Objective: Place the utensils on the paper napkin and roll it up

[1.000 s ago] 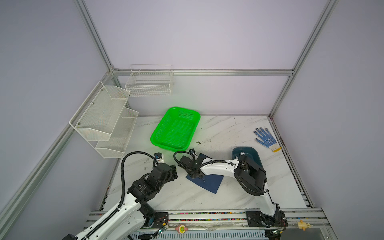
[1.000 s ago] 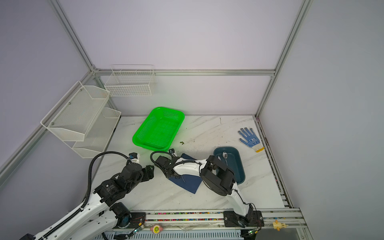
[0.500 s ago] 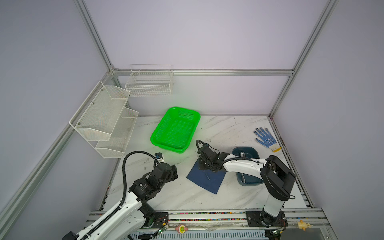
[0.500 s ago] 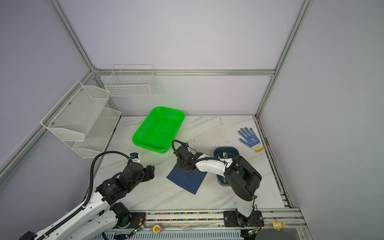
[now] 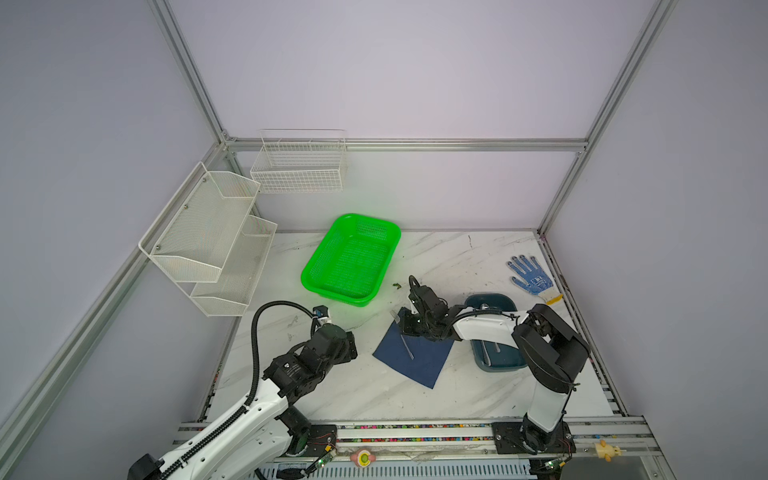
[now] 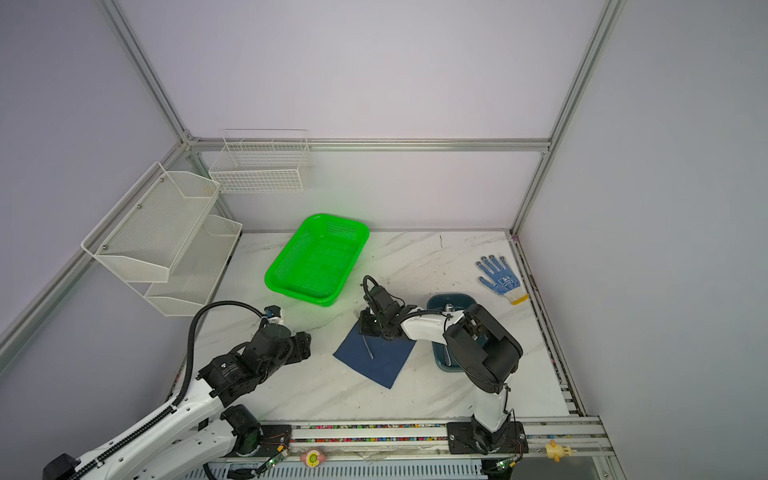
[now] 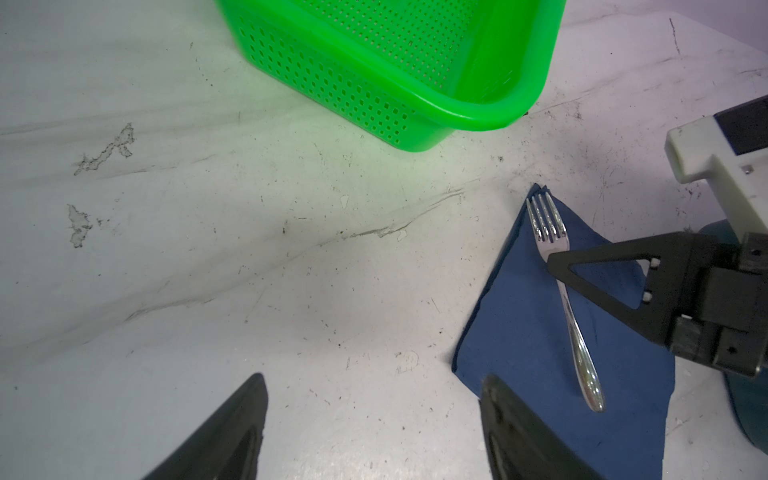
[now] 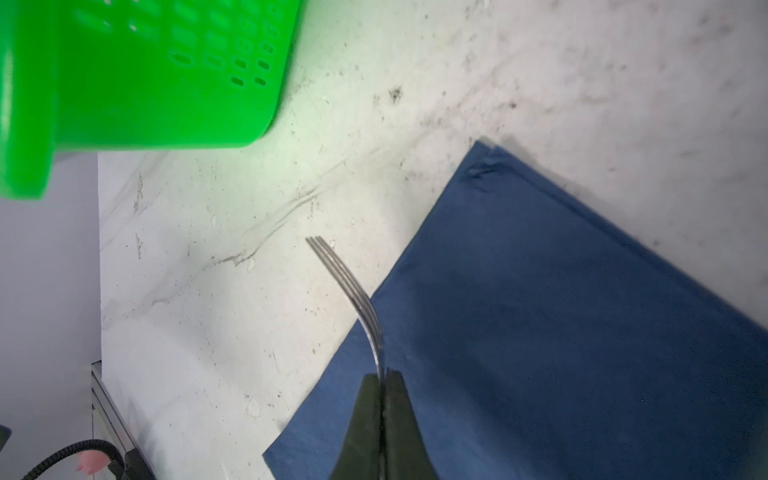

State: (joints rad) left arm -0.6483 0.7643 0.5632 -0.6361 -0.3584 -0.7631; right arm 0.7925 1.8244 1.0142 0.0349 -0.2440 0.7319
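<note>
In both top views the paper napkin (image 5: 419,365) lies mid-table, just nearer than the green basket (image 5: 353,300). The right gripper (image 5: 402,327) pinches a fork (image 5: 408,348) over it. In the left wrist view, the left gripper (image 7: 374,380) gapes empty, left of the napkin. In the right wrist view, the jaws are clamped on the fork's neck.

Light: bright, even, diffuse from above in both top views.
Shadows: soft and faint on the table (image 5: 374,399).
Colour cast: the oversaturated green basket (image 5: 351,259) tinted the table beside it green.
Glare: small highlights lay along the fork (image 7: 577,328).
Focus: in the right wrist view the green basket and right claw (image 8: 382,376) were blurred.
Distortion: frame posts (image 5: 187,70) splayed outward at the top views' edges.
</note>
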